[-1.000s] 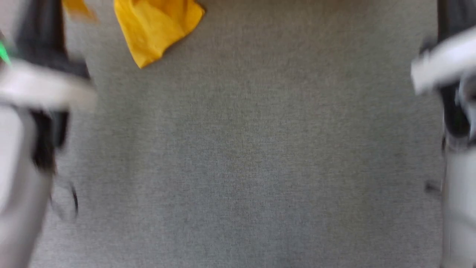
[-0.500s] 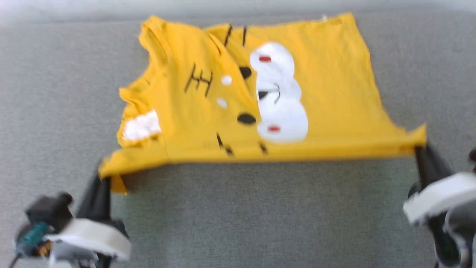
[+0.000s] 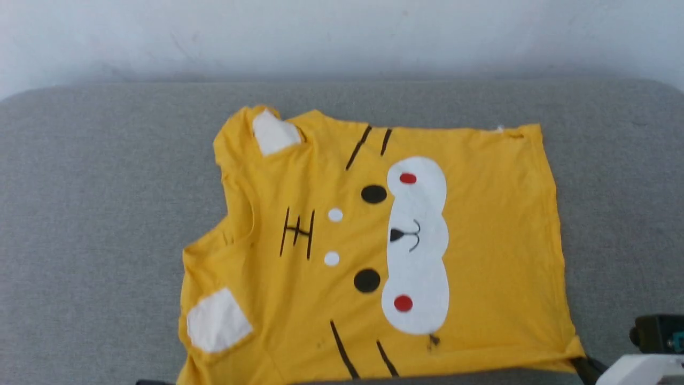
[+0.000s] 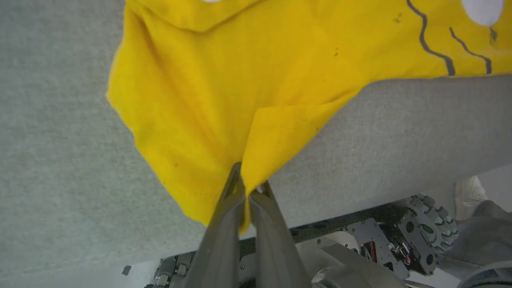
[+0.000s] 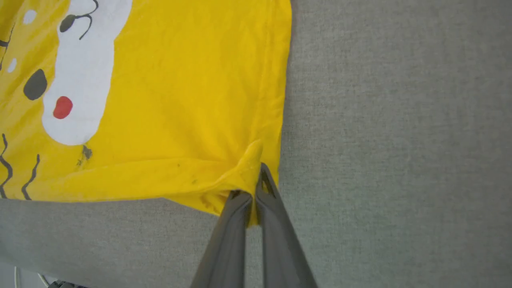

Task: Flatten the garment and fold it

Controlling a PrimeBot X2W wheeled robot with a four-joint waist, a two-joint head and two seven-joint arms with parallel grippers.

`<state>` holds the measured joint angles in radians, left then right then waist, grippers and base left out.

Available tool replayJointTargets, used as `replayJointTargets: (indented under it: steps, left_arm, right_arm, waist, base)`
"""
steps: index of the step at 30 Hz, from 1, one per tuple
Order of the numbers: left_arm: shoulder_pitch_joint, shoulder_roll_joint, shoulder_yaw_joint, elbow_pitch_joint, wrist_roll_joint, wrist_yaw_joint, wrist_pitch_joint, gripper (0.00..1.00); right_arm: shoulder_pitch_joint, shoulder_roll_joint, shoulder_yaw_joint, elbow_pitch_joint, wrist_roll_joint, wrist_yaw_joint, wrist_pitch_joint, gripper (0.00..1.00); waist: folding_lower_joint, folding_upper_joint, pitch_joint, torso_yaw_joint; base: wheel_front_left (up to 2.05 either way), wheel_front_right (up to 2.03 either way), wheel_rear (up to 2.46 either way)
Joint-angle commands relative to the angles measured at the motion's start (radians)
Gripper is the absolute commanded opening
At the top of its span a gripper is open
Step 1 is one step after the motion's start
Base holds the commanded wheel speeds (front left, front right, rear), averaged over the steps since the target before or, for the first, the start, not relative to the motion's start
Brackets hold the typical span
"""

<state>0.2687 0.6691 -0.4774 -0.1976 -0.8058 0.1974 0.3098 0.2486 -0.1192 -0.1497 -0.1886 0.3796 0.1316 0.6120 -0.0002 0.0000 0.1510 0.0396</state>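
Grey surface (image 3: 80, 214); garment (image 3: 481, 240) near edge cropped; left hand (image 4: 248, 186), right hand (image 5: 253, 188) pinch corners.

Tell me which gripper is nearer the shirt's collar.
Left. The left gripper pinches the garment at its corner nearest the collar; the right gripper pinches the hem corner at the opposite end.

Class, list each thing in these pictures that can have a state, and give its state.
garment: spread print-side up on the grey surface, not yet folded.
left gripper: shut on the garment's near corner.
right gripper: shut on its other near corner.
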Motion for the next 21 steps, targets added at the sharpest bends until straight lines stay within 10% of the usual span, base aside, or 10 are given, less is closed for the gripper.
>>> replayJointTargets:
  steps: [1,11,21]
  left_arm:
    - [0.021,0.013,-0.004,-0.011,-0.017,0.011,0.025,0.00]
    - [0.124,0.057,0.009,-0.128,-0.115,0.061,0.131,0.00]
    - [0.057,0.117,0.088,-0.228,0.023,0.095,0.015,0.00]
  right_arm:
    - [0.019,-0.003,-0.006,-0.006,0.010,-0.001,0.016,0.00]
    - [0.160,0.020,-0.056,-0.029,0.038,-0.001,0.181,0.00]
    - [0.119,0.027,-0.073,-0.104,0.010,-0.001,0.094,0.00]
  waist:
    - [0.0002,0.0000,-0.033,0.009]
    - [0.0002,0.0000,-0.082,0.013]
    - [0.0002,0.0000,-0.077,-0.005]
  base:
    - [0.00,0.00,0.00]
    - [0.00,0.00,0.00]
    - [0.00,0.00,0.00]
